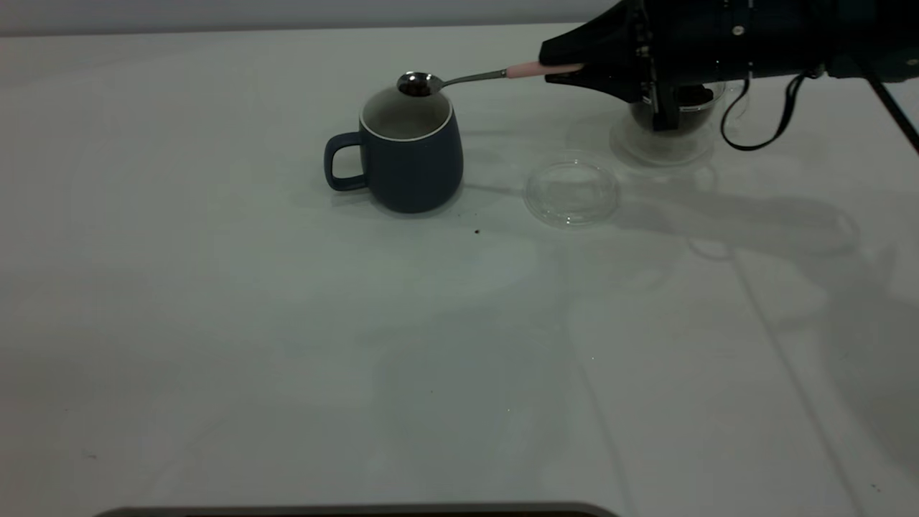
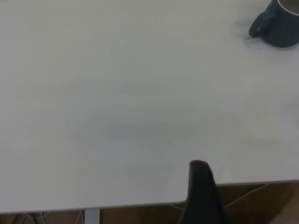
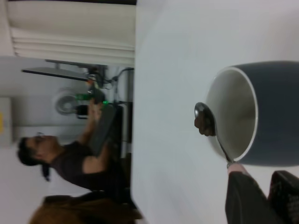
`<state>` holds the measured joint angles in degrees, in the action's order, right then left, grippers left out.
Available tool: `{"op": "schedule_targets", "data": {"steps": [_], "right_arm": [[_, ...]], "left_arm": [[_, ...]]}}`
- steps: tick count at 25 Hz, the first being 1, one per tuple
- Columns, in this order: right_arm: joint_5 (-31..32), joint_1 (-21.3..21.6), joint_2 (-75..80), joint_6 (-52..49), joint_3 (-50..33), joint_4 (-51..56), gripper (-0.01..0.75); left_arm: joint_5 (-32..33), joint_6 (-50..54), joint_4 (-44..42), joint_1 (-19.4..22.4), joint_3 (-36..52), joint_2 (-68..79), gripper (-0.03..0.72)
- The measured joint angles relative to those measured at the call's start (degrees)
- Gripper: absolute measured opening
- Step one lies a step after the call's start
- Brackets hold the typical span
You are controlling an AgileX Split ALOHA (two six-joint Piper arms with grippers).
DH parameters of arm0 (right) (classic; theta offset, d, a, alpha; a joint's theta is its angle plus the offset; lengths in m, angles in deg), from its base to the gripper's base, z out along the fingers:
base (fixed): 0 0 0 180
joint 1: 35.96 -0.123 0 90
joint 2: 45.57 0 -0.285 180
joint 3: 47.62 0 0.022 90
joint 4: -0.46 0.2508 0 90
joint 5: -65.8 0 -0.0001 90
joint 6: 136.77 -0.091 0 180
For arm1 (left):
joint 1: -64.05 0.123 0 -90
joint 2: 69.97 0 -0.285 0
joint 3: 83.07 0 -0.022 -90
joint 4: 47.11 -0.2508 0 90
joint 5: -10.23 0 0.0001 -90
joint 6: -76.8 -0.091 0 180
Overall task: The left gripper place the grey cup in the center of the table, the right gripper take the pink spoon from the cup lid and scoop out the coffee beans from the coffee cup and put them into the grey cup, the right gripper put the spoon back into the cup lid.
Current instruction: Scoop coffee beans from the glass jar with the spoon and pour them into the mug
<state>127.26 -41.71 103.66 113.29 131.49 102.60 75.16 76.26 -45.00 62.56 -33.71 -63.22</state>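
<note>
Right gripper (image 1: 567, 68): at the far right of the table (image 1: 287, 345), raised above it, fingers pinched on the pale handle of the pink spoon (image 1: 459, 77). Spoon held roughly level, steel bowl out over the far rim of the grey cup (image 1: 409, 154); something dark sits in the bowl, likely coffee beans (image 3: 202, 122), though the views are too dim to be sure.

Grey cup: upright near the table's middle, handle toward the left arm's side, white inside showing.

Cup lid (image 1: 572, 192): flat on the table, between the grey cup and the coffee cup (image 1: 664, 133), touching neither.

Coffee cup: behind and under the right gripper, mostly hidden by it; dark contents just visible through the glass.

Small dark speck (image 1: 477, 231): on the table in front of the grey cup.

Left gripper (image 2: 201, 191): at the table's edge, well apart from the grey cup; its fingers are spread.

Room: a person (image 3: 70, 158) beyond the table edge in the right wrist view.
</note>
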Motion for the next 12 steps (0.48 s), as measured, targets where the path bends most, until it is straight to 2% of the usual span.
{"op": "schedule_targets", "data": {"steps": [4,9,12], "right_arm": [[-3.3,-0.65,0.04,9.06,0.82,0.0,0.112],[-4.18,-0.65,0.06,33.83,1.03,0.0,0.112],[-4.13,-0.65,0.06,39.25,1.03,0.0,0.112]], "left_arm": [[0.0,0.0,0.0,0.0,0.0,0.0,0.567],[0.0,0.0,0.0,0.0,0.0,0.0,0.567],[0.0,0.0,0.0,0.0,0.0,0.0,0.567]]}}
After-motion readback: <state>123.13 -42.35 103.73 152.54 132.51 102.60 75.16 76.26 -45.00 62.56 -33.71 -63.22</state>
